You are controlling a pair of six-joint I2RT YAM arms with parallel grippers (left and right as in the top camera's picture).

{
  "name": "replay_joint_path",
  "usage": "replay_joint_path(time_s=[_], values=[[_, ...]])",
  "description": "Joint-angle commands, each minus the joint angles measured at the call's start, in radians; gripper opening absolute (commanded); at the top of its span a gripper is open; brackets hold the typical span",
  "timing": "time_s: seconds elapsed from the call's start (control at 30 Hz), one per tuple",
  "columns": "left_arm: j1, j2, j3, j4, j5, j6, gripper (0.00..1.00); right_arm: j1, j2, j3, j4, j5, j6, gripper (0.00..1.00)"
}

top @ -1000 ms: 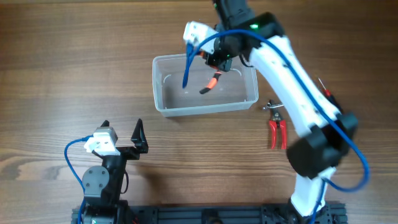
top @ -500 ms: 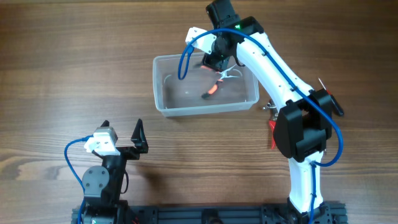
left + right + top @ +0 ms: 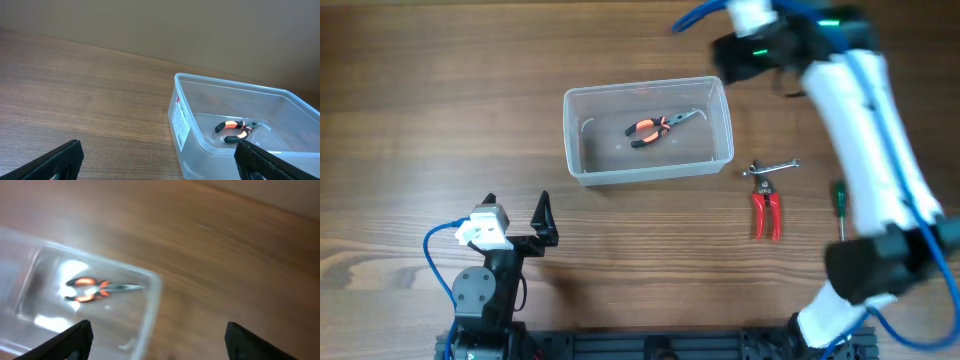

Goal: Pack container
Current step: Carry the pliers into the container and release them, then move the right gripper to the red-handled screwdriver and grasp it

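Observation:
The clear container (image 3: 582,150) stands at the table's middle back. Orange-handled pliers (image 3: 655,128) lie flat on its floor, touched by nothing. My right gripper (image 3: 162,345) hovers open and empty beyond the container's back right corner, and its wrist view looks down on the pliers (image 3: 95,289). The right arm (image 3: 850,110) is blurred with motion in the overhead view. My left gripper (image 3: 516,207) is open and empty near the front left. In the left wrist view it faces the container's (image 3: 186,122) labelled end, with the pliers (image 3: 237,131) inside.
Right of the container, red-handled pliers (image 3: 766,213) lie on the wooden table, with a small silver wrench (image 3: 772,167) just behind them. A green-handled screwdriver (image 3: 839,205) lies farther right, partly under the right arm.
My right gripper opened and let go of the orange pliers, which dropped flat into the container. The right arm then swung up and to the right. The left arm stayed still.

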Motion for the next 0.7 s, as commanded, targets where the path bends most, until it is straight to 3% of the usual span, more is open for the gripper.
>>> replay_joint_path(time_s=[0.0, 0.07, 0.17, 0.27, 0.33, 0.4, 0.67], values=[[0.006, -0.002, -0.004, -0.001, -0.003, -0.012, 1.0, -0.161, -0.037, 0.011, -0.06, -0.026, 0.21, 0.79], [0.006, -0.002, -0.004, -0.001, -0.003, -0.012, 1.0, -0.238, -0.024, -0.008, -0.072, 0.01, 0.258, 0.82], [0.006, -0.002, -0.005, -0.001, -0.003, -0.012, 1.0, -0.341, 0.006, -0.08, -0.046, 0.115, 0.259, 0.96], [0.006, -0.002, -0.004, -0.001, -0.003, -0.012, 1.0, -0.432, 0.051, -0.195, 0.018, 0.177, 0.215, 0.96], [0.006, -0.002, -0.005, -0.001, -0.003, -0.012, 1.0, -0.476, 0.083, -0.271, 0.052, 0.137, 0.114, 0.94], [0.006, -0.002, -0.004, -0.001, -0.003, -0.012, 1.0, -0.513, 0.126, -0.348, 0.086, 0.105, 0.03, 0.84], [0.006, -0.002, -0.004, -0.001, -0.003, -0.012, 1.0, -0.539, 0.195, -0.397, 0.175, 0.103, -0.148, 0.79]])
